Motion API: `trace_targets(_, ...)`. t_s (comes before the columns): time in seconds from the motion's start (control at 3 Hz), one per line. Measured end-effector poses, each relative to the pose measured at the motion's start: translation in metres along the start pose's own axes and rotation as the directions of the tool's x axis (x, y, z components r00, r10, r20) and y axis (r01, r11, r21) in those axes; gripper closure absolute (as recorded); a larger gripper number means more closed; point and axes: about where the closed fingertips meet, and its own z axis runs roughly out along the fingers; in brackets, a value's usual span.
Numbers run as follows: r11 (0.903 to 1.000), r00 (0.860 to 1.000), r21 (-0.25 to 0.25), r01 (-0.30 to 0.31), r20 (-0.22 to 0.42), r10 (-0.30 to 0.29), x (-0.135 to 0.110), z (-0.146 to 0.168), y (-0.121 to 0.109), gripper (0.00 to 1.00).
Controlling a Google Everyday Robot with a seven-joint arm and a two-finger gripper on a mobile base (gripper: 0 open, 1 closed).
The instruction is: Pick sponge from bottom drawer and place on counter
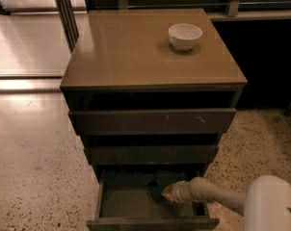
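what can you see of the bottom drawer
The bottom drawer is the lowest of three: a shallow box of dark brown wood with a greenish-brown floor. It stands pulled out well past the two above, and its front panel runs along the picture's lower edge. A white arm reaches in from the right, and the claw sits low over the floor near the middle. A small dark shape there may be the sponge; contact cannot be told.
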Motion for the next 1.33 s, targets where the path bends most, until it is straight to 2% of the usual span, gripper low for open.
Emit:
trace_targets(0.33, 0.9983, 0.998, -0.017, 0.055, -0.034, -0.056, 0.004, 0.020, 0.005, 0.36)
trace_targets(0.67, 0.9966, 0.996, -0.027, 0.078, -0.035, -0.079, 0.007, 0.032, 0.007, 0.13)
trace_targets(1.0, 0.9959, 0.996, -0.031, 0.085, -0.021, -0.086, 0.009, 0.042, 0.007, 0.00)
trace_targets(1.33, 0.9958, 0.996, -0.025, 0.088, 0.003, -0.088, 0.008, 0.047, 0.004, 0.00)
